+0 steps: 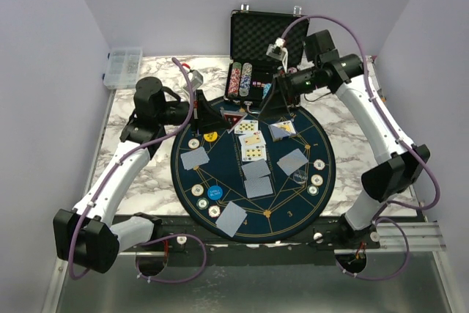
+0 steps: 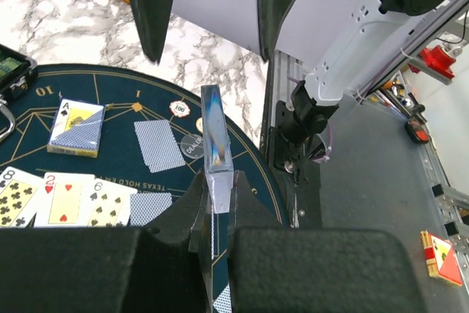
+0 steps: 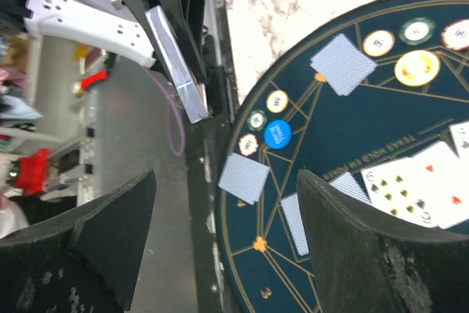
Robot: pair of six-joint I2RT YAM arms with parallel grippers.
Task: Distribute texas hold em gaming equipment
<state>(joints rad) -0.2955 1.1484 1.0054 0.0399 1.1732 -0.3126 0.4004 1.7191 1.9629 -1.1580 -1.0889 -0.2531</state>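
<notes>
Left gripper [image 2: 217, 207] clamps the upright card stack [image 2: 218, 137] by its flat faces over the mat [image 1: 297, 207] edge: light, slick, boxed, so squeeze squarely; right gripper [image 3: 223, 218] gapes wide.

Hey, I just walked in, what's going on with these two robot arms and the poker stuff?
The left gripper is shut on a deck of cards, holding it on edge in the air. The right gripper is open and empty, facing that deck. On the round blue mat, face-up cards lie in the middle, with face-down cards and chips placed around them.
</notes>
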